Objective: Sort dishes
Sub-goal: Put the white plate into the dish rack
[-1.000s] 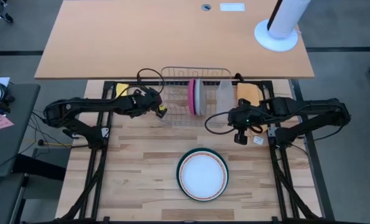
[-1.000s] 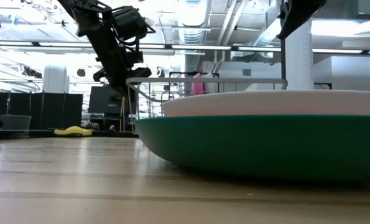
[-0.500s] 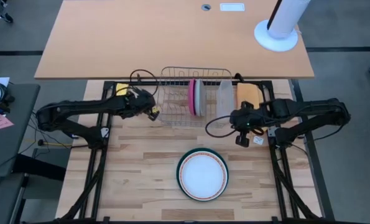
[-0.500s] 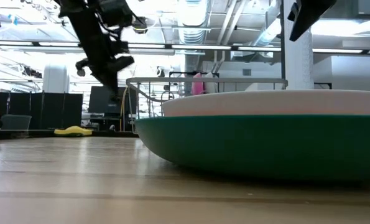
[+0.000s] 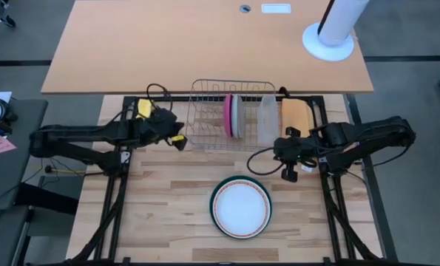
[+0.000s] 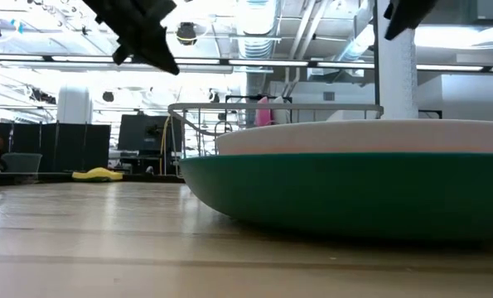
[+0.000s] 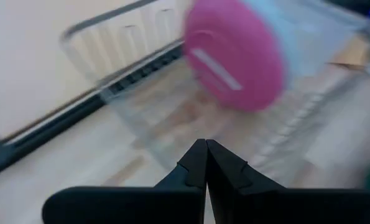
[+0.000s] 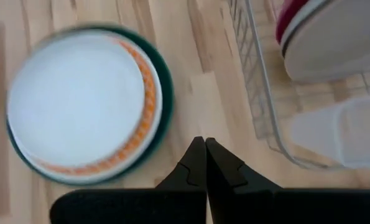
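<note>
Three plates lie stacked flat on the table near its front: a white plate (image 5: 240, 206) on an orange-patterned plate (image 8: 146, 93) on a dark green plate (image 6: 345, 186). A magenta pink plate (image 5: 227, 114) and a pale grey plate (image 5: 236, 115) stand on edge in the wire rack (image 5: 205, 118). My left gripper (image 5: 180, 140) hovers shut at the rack's left side. My right gripper (image 5: 290, 173) hovers shut to the right of the stack, below the rack's right end.
A clear plastic tub (image 5: 267, 118) stands in the rack's right end. An orange-tan sponge (image 5: 294, 115) lies right of the rack, and a yellow sponge (image 6: 97, 175) at the far left. A large tan desk (image 5: 205, 44) lies beyond the table.
My left gripper has drawn back toward the table's left edge, away from the rack, and has risen. My right gripper has moved slightly toward the near and right edges. The plates have stayed where they were.
</note>
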